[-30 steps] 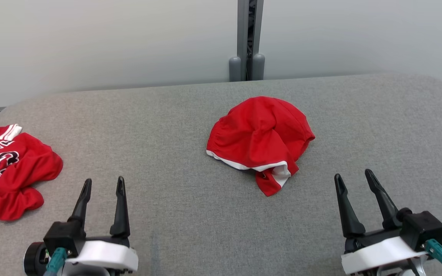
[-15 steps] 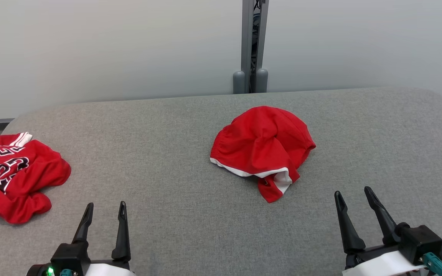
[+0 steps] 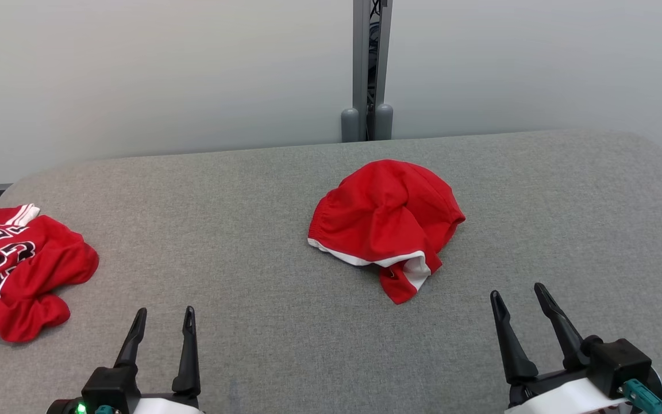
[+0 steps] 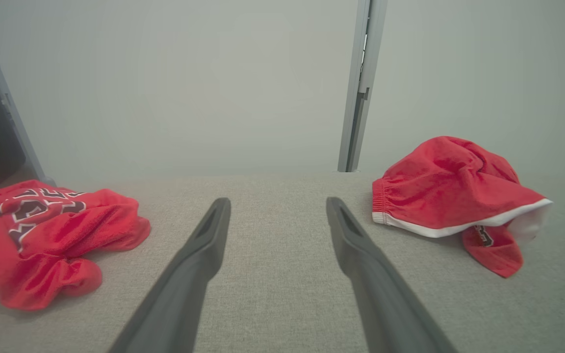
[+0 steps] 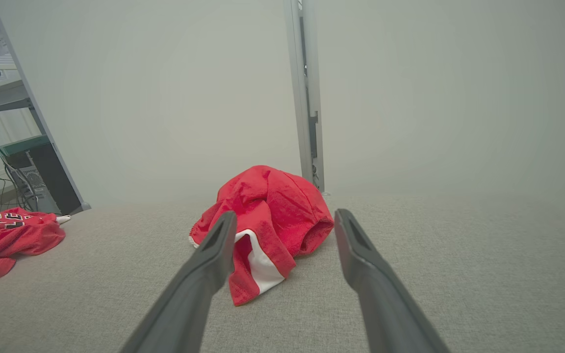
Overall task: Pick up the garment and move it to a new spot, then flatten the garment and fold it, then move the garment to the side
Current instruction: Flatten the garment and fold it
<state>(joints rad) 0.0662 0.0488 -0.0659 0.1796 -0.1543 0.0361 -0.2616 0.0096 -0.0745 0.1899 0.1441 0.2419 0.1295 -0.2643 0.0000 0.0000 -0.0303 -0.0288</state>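
Note:
A crumpled red garment point(image 3: 385, 221) with white trim lies in a heap at the middle of the grey table point(image 3: 250, 190); it also shows in the left wrist view point(image 4: 447, 189) and right wrist view point(image 5: 272, 211). My left gripper point(image 3: 166, 310) hovers open near the front edge, well to the left of the heap, nothing between its fingers point(image 4: 278, 201). At the front right, my right gripper point(image 3: 516, 290) is open too, pointing toward the heap from short of it point(image 5: 285, 213). Neither touches the cloth.
A second red garment point(image 3: 15, 270), a jersey with black-and-white lettering, lies bunched at the table's left edge point(image 4: 42, 235). A grey post point(image 3: 368, 63) stands behind the table against a pale wall. Shelving with cables point(image 5: 3, 147) is off to the left.
The head camera has shifted, so the table sits lower in the picture. Both grippers now show lower, nearer the front edge, still open. Neither garment has moved on the table.

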